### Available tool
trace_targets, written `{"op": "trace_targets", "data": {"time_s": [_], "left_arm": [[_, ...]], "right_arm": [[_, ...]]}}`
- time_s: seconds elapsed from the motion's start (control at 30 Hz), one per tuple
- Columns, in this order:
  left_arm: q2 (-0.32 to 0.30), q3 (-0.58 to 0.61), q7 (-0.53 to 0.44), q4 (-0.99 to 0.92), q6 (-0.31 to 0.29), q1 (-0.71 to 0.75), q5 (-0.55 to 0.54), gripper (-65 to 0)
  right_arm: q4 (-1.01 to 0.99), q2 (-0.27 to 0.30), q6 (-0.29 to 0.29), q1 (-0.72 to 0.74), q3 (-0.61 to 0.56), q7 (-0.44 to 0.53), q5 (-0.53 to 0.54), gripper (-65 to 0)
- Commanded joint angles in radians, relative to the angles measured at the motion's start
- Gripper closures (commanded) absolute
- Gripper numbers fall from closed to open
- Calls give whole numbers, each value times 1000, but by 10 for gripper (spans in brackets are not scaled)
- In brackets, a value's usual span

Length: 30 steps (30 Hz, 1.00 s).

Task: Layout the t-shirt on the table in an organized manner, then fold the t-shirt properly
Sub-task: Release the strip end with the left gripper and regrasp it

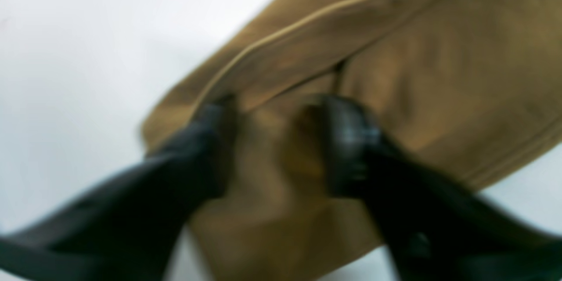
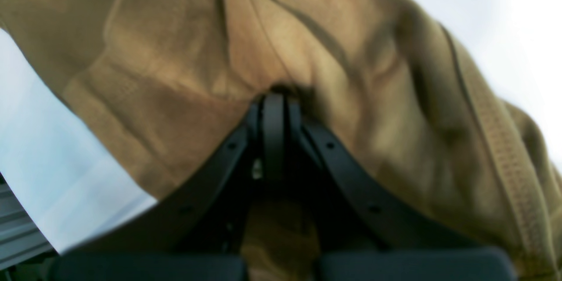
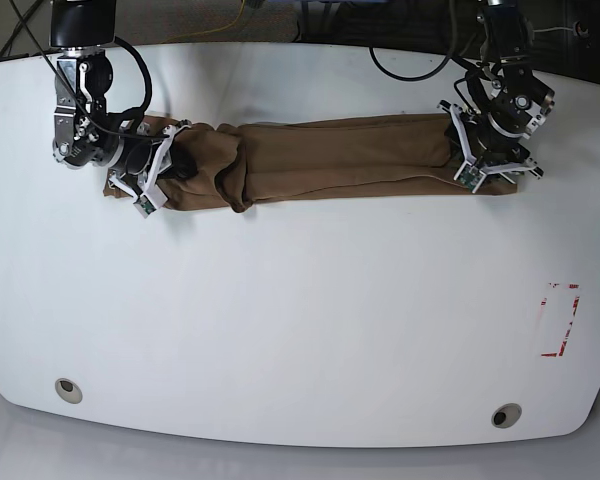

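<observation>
One arm holds the t-shirt (image 3: 330, 160) along the desk (image 3: 300, 320) to flatten it: right jaws clamp cloth, left jaws stand apart.

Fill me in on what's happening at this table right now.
A two-armed robot is folding a tan t-shirt, which lies as a long narrow band across the far side of the white table. The right gripper is shut on bunched cloth at one end. The left gripper is at the other end with its jaws apart over the fabric, holding nothing.
</observation>
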Motion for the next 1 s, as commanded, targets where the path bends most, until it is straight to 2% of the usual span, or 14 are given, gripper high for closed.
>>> {"op": "trace_targets", "data": {"time_s": [0.0, 0.13, 0.27, 0.4, 0.6, 0.73, 0.97], "left_arm": [[-7, -34, -12, 28, 9, -30, -9, -411], [-7, -97, -8, 28, 9, -73, -41, -476], [-11, -195, 26, 28, 9, -110, -118, -505], [-25, -292, 144, 23, 9, -165, -216, -507], [-65, -373, 302, 9, 9, -207, -306, -507], [-65, -417, 364, -31, 9, -211, -362, -507], [-65, -445, 399, -106, 9, -179, -435, -507]], "right_arm": [[5, 14, -9, 8, 3, -17, -25, -9], [5, 14, -9, 8, 3, -17, -25, -9], [5, 14, -9, 7, 3, -17, -25, -9], [5, 14, -9, 7, 3, -17, -25, -9], [5, 10, -9, 5, 3, -17, -24, -9], [5, -6, -9, 5, 3, -17, -24, -9], [5, -13, -9, 5, 2, -17, -24, -9]]}}
